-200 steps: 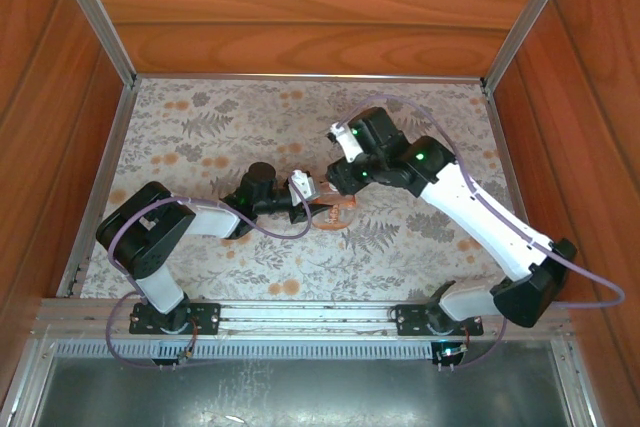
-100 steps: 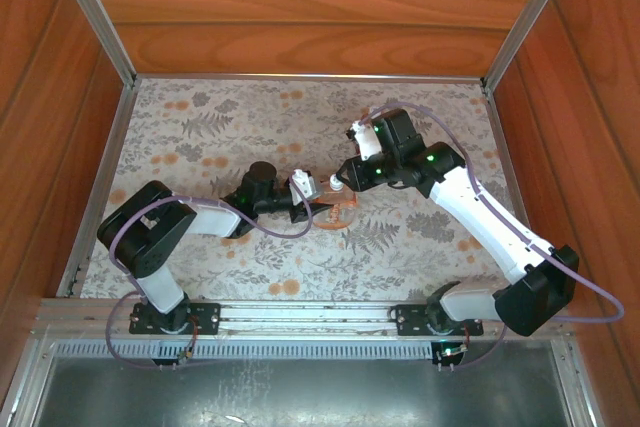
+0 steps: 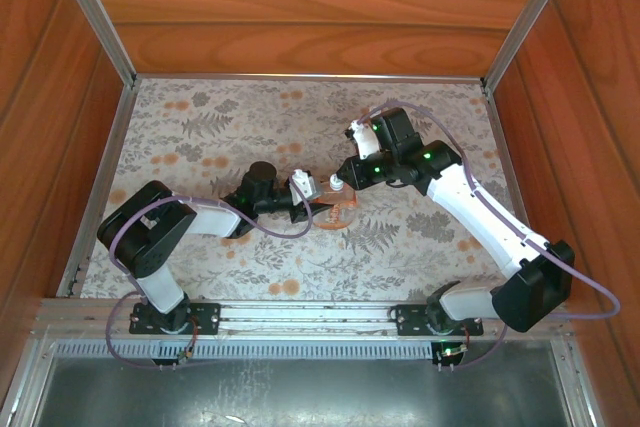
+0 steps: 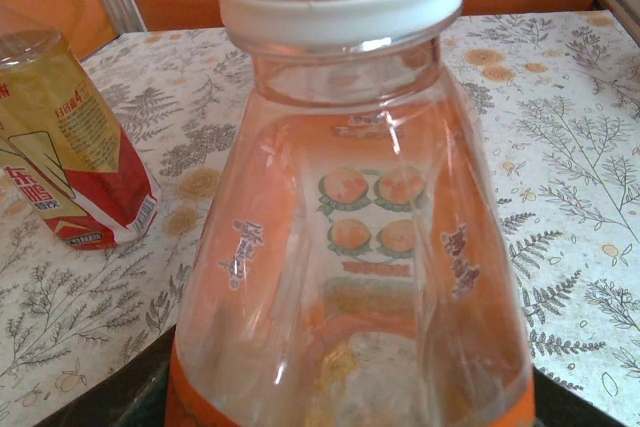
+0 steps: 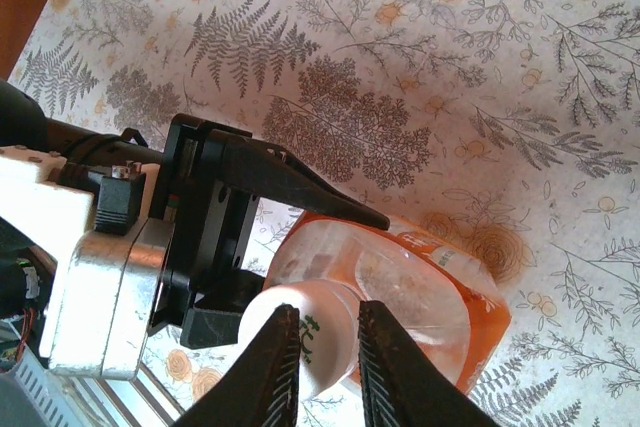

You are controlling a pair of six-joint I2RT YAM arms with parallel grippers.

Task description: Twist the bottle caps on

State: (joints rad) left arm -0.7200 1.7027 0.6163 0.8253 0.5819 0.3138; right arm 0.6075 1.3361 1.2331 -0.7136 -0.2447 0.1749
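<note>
Step in hand, capping: my left gripper [image 3: 318, 209] clamps the bottle [image 5: 425, 287] at the middle of the table [image 3: 200, 132], my right gripper [image 5: 330, 312] pinches the cap [image 5: 327, 342] on its neck; next, I judge, turn the cap down square while the left gripper holds firm.

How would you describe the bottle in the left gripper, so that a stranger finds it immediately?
Look at the middle of the floral table, where the two arms meet. The left gripper clamps a clear bottle with an orange label, the right gripper at its white cap. The other bottle wears a red and yellow label; this one shows printed oranges.
</note>
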